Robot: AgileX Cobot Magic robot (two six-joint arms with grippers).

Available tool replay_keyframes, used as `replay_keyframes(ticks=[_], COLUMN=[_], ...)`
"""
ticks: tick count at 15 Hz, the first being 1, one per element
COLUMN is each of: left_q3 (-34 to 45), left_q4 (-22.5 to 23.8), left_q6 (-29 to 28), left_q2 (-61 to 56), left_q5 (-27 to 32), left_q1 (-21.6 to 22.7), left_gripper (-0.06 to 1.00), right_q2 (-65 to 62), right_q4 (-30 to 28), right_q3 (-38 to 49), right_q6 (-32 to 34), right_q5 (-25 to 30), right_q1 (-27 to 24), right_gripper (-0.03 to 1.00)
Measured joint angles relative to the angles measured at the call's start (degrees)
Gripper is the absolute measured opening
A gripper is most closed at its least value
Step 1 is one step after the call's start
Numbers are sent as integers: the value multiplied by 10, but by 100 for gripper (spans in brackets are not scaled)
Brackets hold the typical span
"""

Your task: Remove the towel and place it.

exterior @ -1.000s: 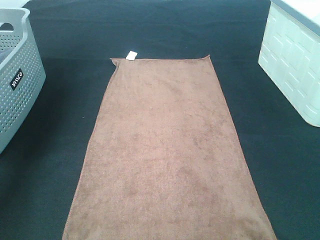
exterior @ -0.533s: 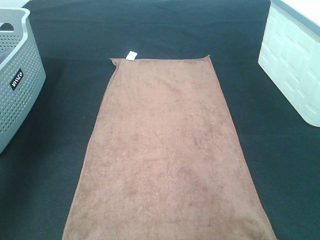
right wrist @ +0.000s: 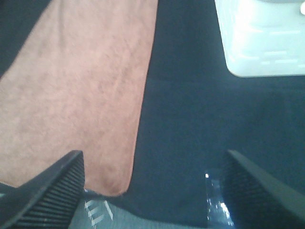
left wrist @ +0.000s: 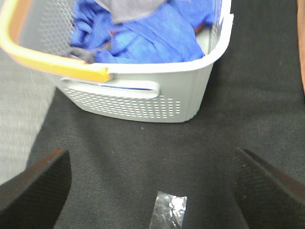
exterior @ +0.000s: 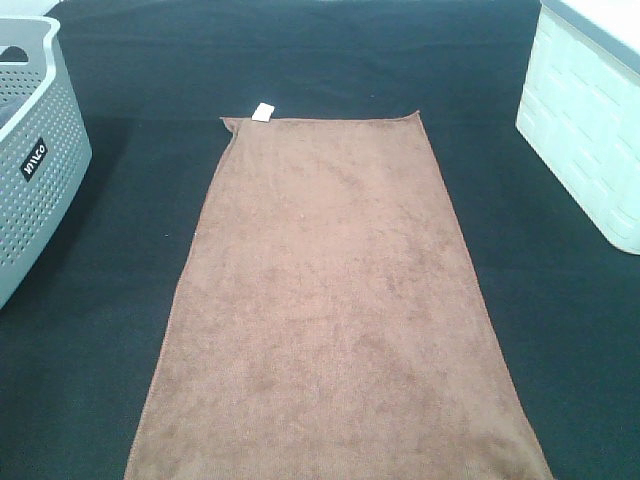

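Note:
The brown towel [exterior: 335,300] lies spread flat on the black table, long side running from near to far, with a small white tag [exterior: 263,112] at its far left corner. Neither arm shows in the exterior high view. In the right wrist view the towel [right wrist: 81,86] and one of its corners lie below my right gripper [right wrist: 152,191], whose jaws stand wide apart and empty above the black cloth beside the towel's edge. My left gripper [left wrist: 152,186] is open and empty over bare black cloth, short of the grey basket.
A grey perforated basket [exterior: 35,150] stands at the left edge; in the left wrist view the basket [left wrist: 143,95] has an orange handle [left wrist: 52,59] and holds blue cloths [left wrist: 152,33]. A white box [exterior: 590,120] stands at the right. A clear tape patch [left wrist: 170,210] lies on the cloth.

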Motion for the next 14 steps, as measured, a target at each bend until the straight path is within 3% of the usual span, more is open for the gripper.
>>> replay_keyframes(ticks=[5, 8, 12, 14], left_q3=[35, 36, 75, 85], left_q4=[7, -10, -44, -44], left_q6=[0, 0, 3, 7], left_q2=[-311, -321, -321, -321], left_q5=[120, 147, 148, 148], left_q1=[0, 1, 1, 1], left_gripper=[85, 84, 81, 81], right_q2=[-148, -169, -169, -169], right_q4=[5, 14, 14, 11], right_q3=[8, 23, 117, 152], right_q6=[0, -9, -66, -72], right_q5=[0, -1, -4, -38], right_q1=[0, 0, 0, 0], right_gripper=[75, 75, 75, 75])
